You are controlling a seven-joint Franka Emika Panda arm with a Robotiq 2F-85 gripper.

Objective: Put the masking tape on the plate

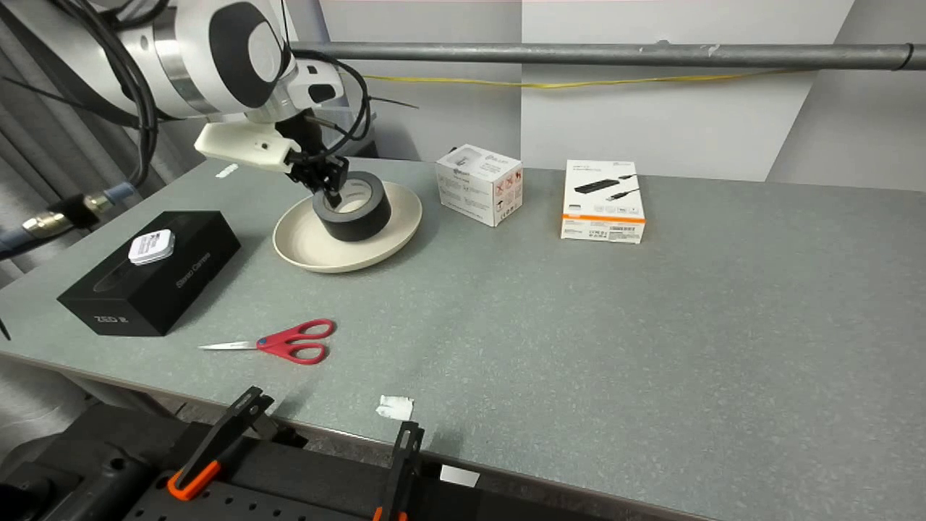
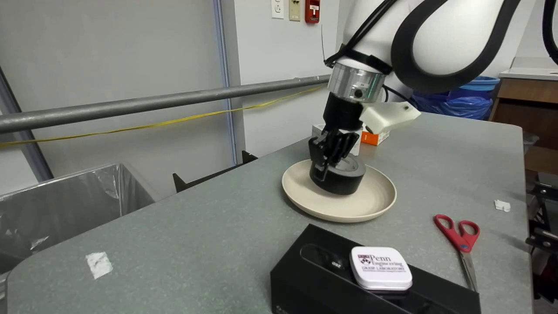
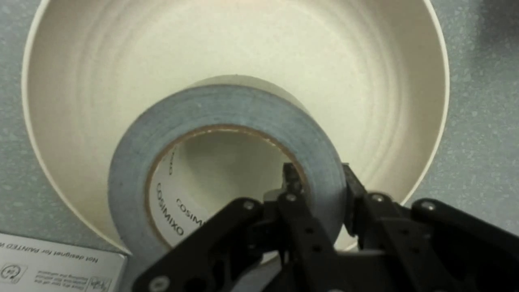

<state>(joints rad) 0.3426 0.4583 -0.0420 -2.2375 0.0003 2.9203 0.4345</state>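
We see the black gripper pinching the thick wall of the masking tape, one finger inside its round hole and one along its outer side. The masking tape is a squat dark grey ring with a smooth face and pale printed core. Right beneath the gripper lies the plate, round and matte cream with a raised rim; whether the masking tape touches it we cannot tell. Near the gripper stands a white carton; farther off lies a flatter carton with an orange band. On the gripper's opposite side, a black box carries a round-cornered white tin, and red-handled scissors lie well apart. Under all this spreads a speckled grey tabletop. Beyond the gripper, a grey metal pipe and a yellow cord run along pale walls.
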